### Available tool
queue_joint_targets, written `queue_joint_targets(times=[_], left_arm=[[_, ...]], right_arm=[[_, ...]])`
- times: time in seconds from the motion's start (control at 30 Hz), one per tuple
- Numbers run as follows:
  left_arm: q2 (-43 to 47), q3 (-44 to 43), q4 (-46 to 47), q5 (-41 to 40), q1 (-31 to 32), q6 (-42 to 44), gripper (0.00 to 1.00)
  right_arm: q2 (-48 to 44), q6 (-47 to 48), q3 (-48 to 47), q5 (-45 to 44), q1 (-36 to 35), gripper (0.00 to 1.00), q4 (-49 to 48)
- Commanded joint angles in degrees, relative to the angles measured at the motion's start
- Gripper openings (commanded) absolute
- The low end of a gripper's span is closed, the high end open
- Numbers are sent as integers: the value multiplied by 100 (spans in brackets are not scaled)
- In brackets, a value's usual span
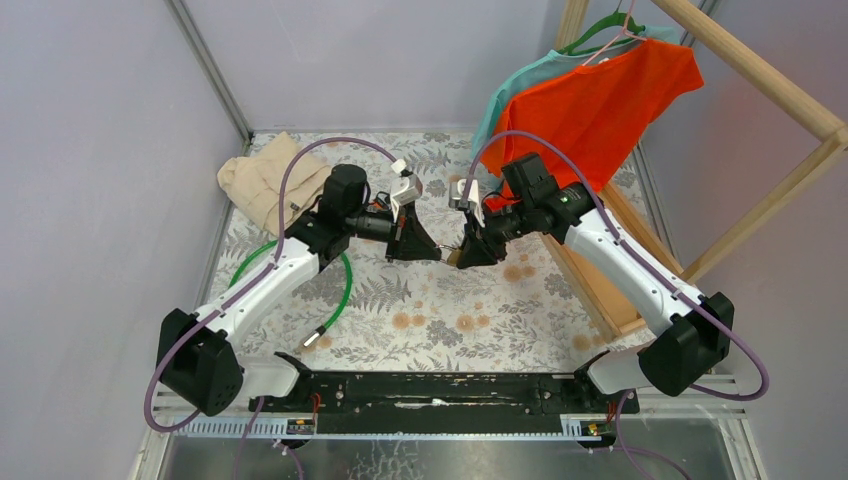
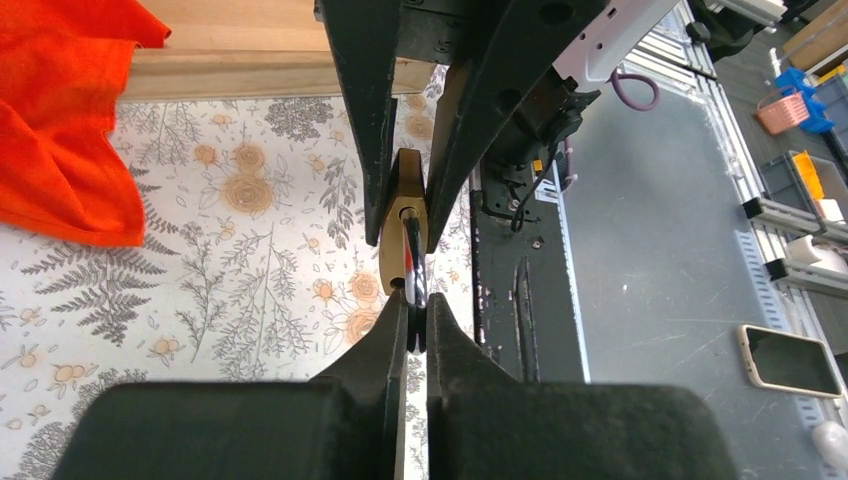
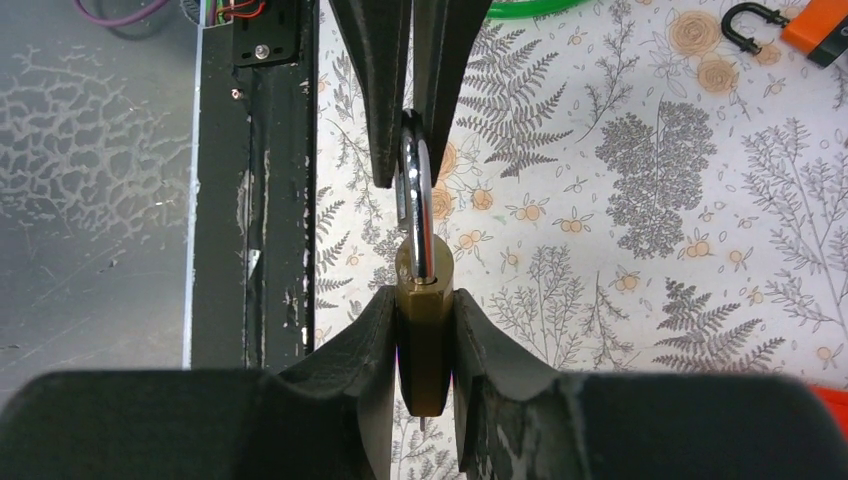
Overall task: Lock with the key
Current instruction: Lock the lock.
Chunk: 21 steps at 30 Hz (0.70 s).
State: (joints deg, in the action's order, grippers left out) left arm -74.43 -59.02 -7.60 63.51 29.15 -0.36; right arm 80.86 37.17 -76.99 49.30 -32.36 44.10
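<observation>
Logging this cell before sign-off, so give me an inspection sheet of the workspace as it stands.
Surface: fern-print table cover.
Job's things: brass padlock in right gripper; its shackle in left gripper.
Clutter: beige cloth, green hose, black U-shaped piece.
Grippers: left shut on padlock's shackle, right shut on padlock.
Cables: purple cables along both arms.
Surroundings: orange shirt on wooden rack; phone off the table.

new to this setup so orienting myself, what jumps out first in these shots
Mid-table, the right claw grips a brass padlock while the left claw, facing it, pinches its shackle. Next, a bright orange shirt hangs at the wooden rack on the right.
</observation>
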Motion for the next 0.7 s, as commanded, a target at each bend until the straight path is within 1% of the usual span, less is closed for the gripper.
queue_joint_targets(times=[0.0,0.07,0.17,0.23,0.3,0.37,0.47,0.53,0.57,0.67], left_arm=[[-7,-38,226,209,79,-54,0],[7,-19,376,299,69,-222,0],[57,18,597,350,46,-518,0],[107,111,924,400,-32,-917,0],[173,292,1578,459,-118,-1537,0],[188,502,2600,487,-230,-2302,0],[201,831,3954,450,-337,-3411,0],[225,1021,4655,405,-384,-3957,0],[234,1091,4906,400,-399,-4138,0],[253,1199,5263,357,-447,-4449,0]], right_arm=[[46,-289,-449,364,-33,0,-214],[134,-306,-585,419,-33,1,-113],[188,-370,-678,373,-25,12,-73],[161,-472,-662,305,-25,20,-128],[112,-599,-628,219,-12,30,-227],[38,-764,-560,135,20,40,-393],[-71,-1088,-407,158,147,49,-724],[-123,-1354,-327,312,287,52,-951],[-142,-1480,-286,402,349,54,-1068],[-179,-1727,-192,603,502,63,-1299]])
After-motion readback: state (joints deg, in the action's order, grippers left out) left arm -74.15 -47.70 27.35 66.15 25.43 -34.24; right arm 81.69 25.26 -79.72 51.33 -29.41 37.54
